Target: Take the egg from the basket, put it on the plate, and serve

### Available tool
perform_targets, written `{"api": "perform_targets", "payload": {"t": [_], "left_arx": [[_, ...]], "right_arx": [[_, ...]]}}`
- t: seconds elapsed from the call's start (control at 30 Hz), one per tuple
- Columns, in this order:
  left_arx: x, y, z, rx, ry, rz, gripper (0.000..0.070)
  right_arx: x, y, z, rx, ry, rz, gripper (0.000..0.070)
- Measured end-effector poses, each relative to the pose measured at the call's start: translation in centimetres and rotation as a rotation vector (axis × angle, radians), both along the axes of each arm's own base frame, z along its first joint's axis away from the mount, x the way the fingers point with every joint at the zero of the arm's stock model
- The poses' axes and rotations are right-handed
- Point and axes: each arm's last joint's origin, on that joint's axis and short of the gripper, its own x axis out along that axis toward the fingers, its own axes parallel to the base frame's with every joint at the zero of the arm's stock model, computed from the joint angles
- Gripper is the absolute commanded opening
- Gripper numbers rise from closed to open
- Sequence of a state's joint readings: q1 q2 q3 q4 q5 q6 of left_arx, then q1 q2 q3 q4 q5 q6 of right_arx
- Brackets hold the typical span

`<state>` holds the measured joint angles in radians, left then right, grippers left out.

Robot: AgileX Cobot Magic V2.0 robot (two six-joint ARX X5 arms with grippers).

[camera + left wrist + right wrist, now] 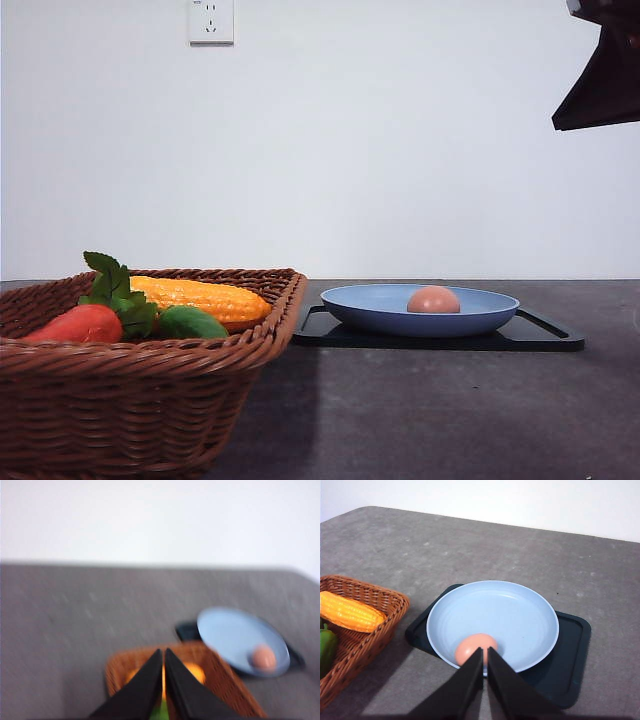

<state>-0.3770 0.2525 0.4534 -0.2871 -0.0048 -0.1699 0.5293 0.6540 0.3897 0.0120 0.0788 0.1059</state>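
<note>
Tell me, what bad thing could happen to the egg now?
The egg lies loose near the plate's near edge, so it might roll when the plate gets served. The plate just rests on the black tray and could slide. The right claw, shut, high and to the right of the egg, could bump it.

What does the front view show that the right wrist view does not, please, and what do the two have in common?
Front view alone: a wall socket, the red-orange vegetable and its green leaves in the basket. Both: the right hand, the egg lying in the blue plate on the black tray, and the corn.
</note>
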Motion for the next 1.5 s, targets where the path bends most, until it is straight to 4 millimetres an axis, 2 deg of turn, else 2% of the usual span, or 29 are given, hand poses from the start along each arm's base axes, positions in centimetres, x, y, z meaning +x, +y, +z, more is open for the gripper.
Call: {"api": "perform_targets", "payload": {"t": [0.13, 0.23, 0.47, 0.73, 0.83, 1.5], "left_arx": [[-2.1, 1.5, 0.8, -0.030, -0.145, 0.098, 0.0000], [-3.0, 2.2, 0.6, -0.006, -0.216, 0.182, 0.0000], [-1.2, 2.9, -3.8, 0.111, -0.100, 0.311, 0.0000], [0.5, 3.0, -9.4, 0.166, 0.074, 0.325, 0.0000], [0.7, 3.0, -10.6, 0.173, 0.109, 0.322, 0.0000], [1.2, 3.0, -11.3, 0.153, 0.042, 0.328, 0.0000]], "right_arx": [[0.0, 0.0, 0.0, 0.000, 0.000, 0.000, 0.0000], [0.0, 0.0, 0.0, 0.000, 0.000, 0.000, 0.0000], [0.0, 0.0, 0.0, 0.001, 0.000, 0.000, 0.0000], [0.0, 0.0, 0.0, 0.001, 0.000, 0.000, 0.0000], [0.0, 0.0, 0.0, 0.001, 0.000, 0.000, 0.0000], [0.0, 0.0, 0.0, 0.003, 0.001, -0.001, 0.0000]]}}
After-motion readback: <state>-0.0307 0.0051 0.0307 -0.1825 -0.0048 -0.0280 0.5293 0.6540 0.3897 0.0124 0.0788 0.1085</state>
